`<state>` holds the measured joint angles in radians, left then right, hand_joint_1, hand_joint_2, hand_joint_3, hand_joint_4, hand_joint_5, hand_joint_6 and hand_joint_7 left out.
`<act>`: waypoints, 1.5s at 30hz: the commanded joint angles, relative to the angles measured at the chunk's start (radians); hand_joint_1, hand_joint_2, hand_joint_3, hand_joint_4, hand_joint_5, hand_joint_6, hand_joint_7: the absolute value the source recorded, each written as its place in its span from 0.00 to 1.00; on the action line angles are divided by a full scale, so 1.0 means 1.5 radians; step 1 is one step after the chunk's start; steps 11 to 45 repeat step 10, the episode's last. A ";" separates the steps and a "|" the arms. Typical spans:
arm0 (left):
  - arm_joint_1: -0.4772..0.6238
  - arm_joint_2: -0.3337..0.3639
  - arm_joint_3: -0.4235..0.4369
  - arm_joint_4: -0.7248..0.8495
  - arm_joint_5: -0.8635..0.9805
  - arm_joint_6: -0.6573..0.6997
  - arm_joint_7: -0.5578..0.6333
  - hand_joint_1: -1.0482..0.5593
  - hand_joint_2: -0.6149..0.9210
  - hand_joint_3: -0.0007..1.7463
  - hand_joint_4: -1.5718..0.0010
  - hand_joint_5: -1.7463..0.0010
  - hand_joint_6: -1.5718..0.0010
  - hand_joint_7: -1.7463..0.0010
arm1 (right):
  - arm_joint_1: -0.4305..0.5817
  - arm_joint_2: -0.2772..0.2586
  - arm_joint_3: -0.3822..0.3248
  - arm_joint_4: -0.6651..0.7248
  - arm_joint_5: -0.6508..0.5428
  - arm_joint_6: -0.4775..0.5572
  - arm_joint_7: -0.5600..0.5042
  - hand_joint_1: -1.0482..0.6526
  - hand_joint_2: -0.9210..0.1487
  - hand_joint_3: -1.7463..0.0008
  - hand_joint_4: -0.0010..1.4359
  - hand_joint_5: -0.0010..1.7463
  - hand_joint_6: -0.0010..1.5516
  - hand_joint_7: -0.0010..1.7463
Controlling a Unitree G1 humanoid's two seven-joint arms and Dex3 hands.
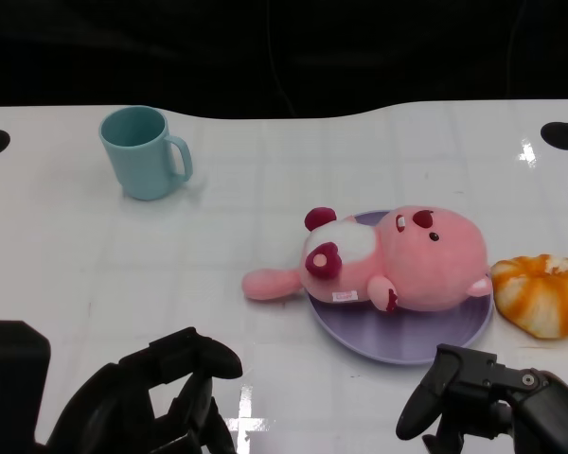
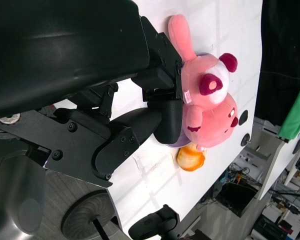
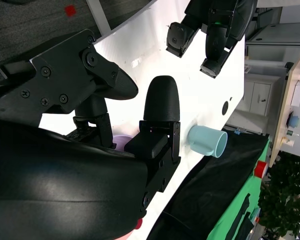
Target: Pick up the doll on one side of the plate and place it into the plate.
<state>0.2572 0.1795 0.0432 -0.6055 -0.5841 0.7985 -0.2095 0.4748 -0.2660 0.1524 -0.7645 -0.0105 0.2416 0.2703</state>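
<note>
Doll, pink plush, lies on its side on the plate, right of centre in the head view. Body and head sit over the plate; one pale pink end sticks out past the plate's left rim onto the table. Judged from this, the placing looks done or near done, the overhang simply because the doll is longer than the plate is wide.

Left hand, lower left of frame, holds nothing, fingers nearly shut, off the table items. Right hand, lower right, just below the plate, also holds nothing, fingers nearly shut. Both sit well short of the doll, which suits hands that have no more to grip.

Orange-and-white round toy lies just right of the plate. Teal mug stands upright, upper left, well apart.
</note>
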 commanded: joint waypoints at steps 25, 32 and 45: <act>-0.004 0.019 -0.010 -0.003 0.021 -0.019 -0.001 0.48 0.80 0.61 0.54 0.00 0.63 0.05 | -0.003 -0.004 -0.005 -0.008 0.005 0.001 0.000 0.57 0.31 0.39 0.44 0.95 0.37 0.77; -0.004 0.019 -0.010 -0.003 0.021 -0.019 -0.001 0.48 0.80 0.61 0.54 0.00 0.63 0.05 | -0.003 -0.004 -0.005 -0.008 0.005 0.001 0.000 0.57 0.31 0.39 0.44 0.95 0.37 0.77; -0.004 0.019 -0.010 -0.003 0.021 -0.019 -0.001 0.48 0.80 0.61 0.54 0.00 0.63 0.05 | -0.003 -0.004 -0.005 -0.008 0.005 0.001 0.000 0.57 0.31 0.39 0.44 0.95 0.37 0.77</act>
